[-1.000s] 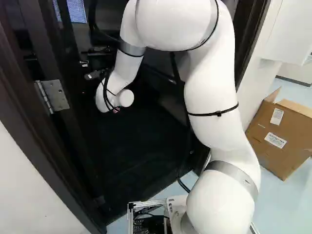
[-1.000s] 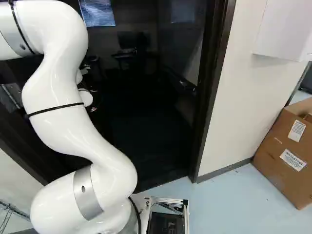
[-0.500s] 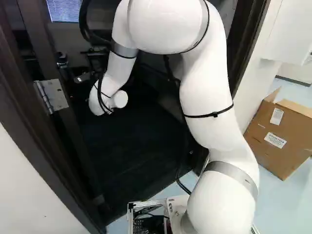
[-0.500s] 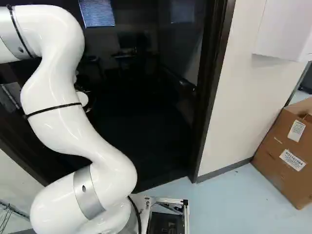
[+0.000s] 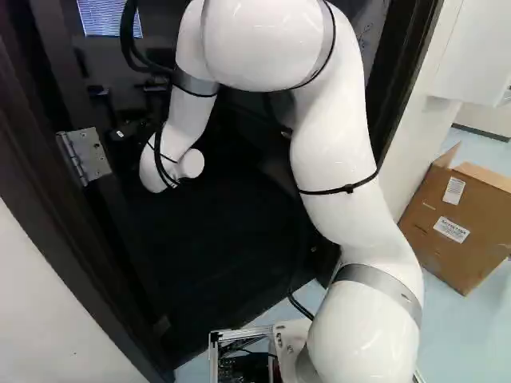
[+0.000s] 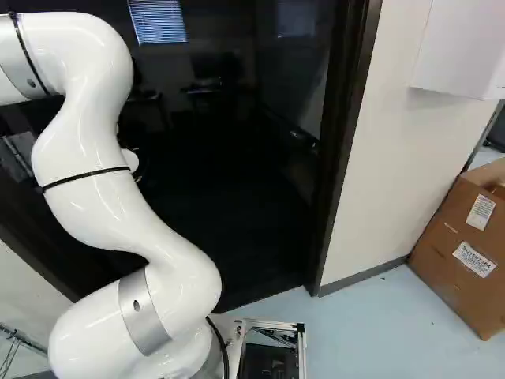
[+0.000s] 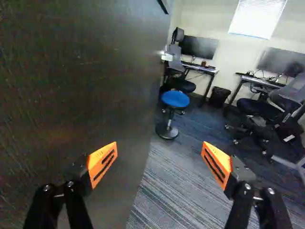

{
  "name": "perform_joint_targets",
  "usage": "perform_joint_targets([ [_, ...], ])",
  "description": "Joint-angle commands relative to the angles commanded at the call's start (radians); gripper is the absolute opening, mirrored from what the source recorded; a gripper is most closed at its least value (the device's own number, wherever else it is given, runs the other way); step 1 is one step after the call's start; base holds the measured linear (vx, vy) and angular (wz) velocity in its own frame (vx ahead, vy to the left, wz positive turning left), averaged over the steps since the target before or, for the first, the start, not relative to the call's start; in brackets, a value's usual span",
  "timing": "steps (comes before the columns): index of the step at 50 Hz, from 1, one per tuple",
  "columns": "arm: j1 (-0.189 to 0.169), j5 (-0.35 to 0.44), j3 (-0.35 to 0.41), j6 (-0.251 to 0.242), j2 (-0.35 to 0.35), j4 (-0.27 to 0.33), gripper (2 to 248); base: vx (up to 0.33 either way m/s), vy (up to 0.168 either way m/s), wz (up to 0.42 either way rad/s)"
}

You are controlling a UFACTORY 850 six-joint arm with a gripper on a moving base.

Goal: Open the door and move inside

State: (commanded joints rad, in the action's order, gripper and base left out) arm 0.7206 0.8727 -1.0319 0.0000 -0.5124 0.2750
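The door [image 7: 71, 71] is open. It is big, dark and flat, and its hinge [image 5: 86, 155] is at the left of the left base view. Past the door there is a room.

The white arm [image 5: 343, 152] bends over and reaches into the doorway, near the hinge side. The hand [image 5: 120, 133] is at its end, up close to the door, and looks dim there.

In the wrist view the hand [image 7: 159, 167] is wide, with a big gap between its two orange pads [image 7: 102, 162]. It is not holding a thing. The long free edge of the door runs through the gap, ahead of the hand. One pad is in front of the flat side of the door, and the other is in front of the stripy carpet [image 7: 167, 195]. I cannot tell if the hand touches the door.

In the room, a blue stool [image 7: 175, 99] stands just past the free edge of the door. A chair [image 7: 178, 78] is behind it, and a black bin [image 7: 219, 97] is near. There are big screens [image 7: 198, 46] by the wall, and a bright window [image 7: 257, 19] is above.

Outside the room, an open cardboard box [image 6: 454, 253] is on the floor at the right of the right base view.
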Motion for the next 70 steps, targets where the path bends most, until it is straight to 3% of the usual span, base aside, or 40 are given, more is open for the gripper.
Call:
perform_joint_targets([
  [20, -0.017, 0.0, 0.032, 0.0, 0.025, 0.0, 247, 0.0, 0.0, 0.0],
  [70, -0.137, 0.0, 0.189, 0.0, 0.149, 0.0, 247, 0.0, 0.0, 0.0],
])
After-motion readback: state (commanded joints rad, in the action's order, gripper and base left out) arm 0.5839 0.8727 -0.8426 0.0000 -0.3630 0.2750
